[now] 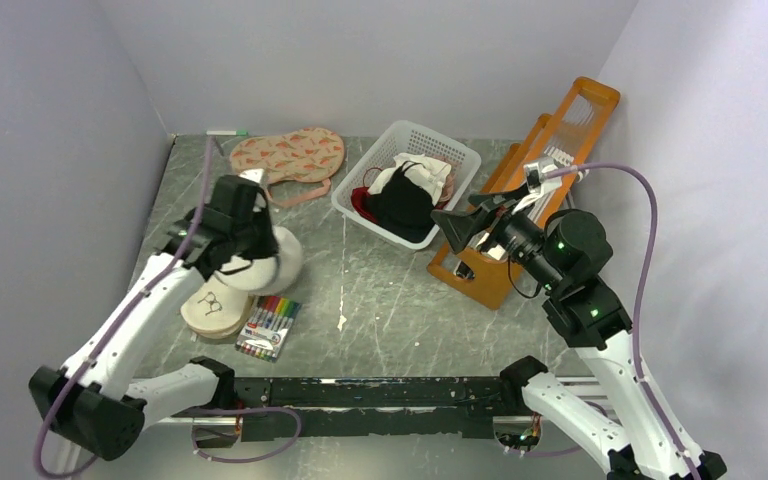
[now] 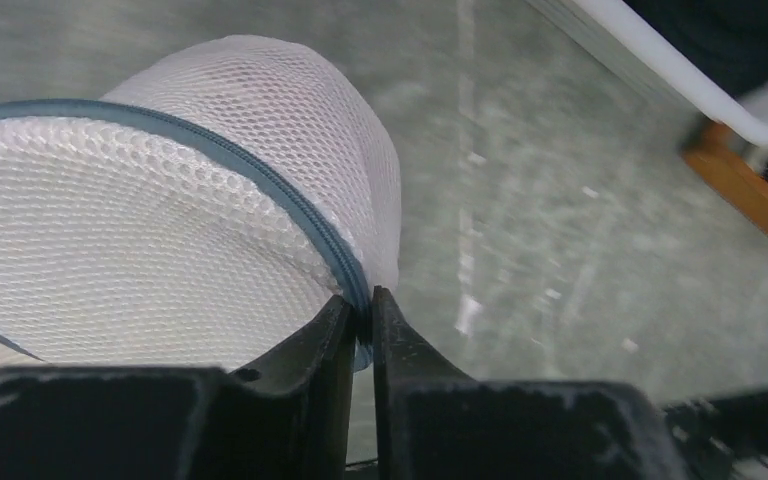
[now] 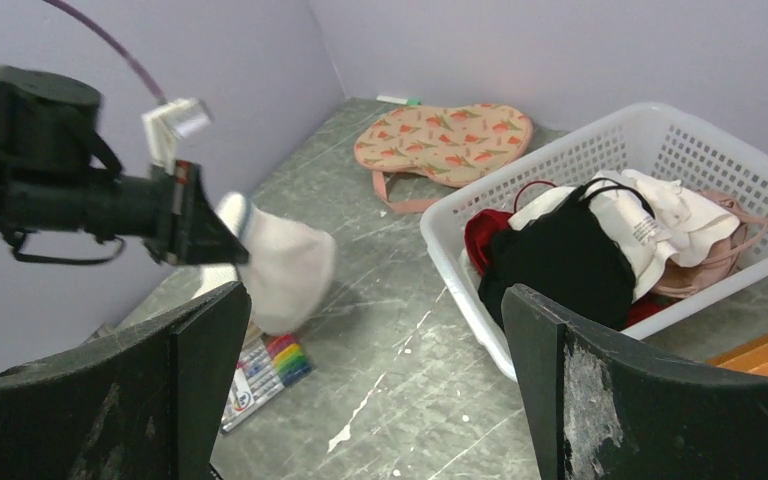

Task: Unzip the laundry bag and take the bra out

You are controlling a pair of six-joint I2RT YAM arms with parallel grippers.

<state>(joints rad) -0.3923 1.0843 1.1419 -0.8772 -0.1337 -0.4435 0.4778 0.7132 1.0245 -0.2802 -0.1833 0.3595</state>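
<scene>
The laundry bag (image 1: 278, 262), round white mesh with a blue-grey zipper rim, is tipped up on edge at the left of the table. My left gripper (image 2: 362, 300) is shut on that zipper rim (image 2: 345, 262) at the bag's near edge, the mesh dome (image 2: 160, 230) bulging to its left. The right wrist view shows the blurred bag (image 3: 285, 265) hanging from the left gripper (image 3: 228, 250) above the marker pack. My right gripper (image 1: 450, 226) hovers open high at the right, its jaws wide and pointing sideways. The bra is hidden.
A beige round pouch (image 1: 210, 308) and a marker pack (image 1: 268, 328) lie under and beside the bag. A pink printed pouch (image 1: 288, 157) lies at the back. A white basket (image 1: 352, 205) holds black, white, red and pinkish garments. An orange wooden frame (image 1: 560, 130) stands at the right.
</scene>
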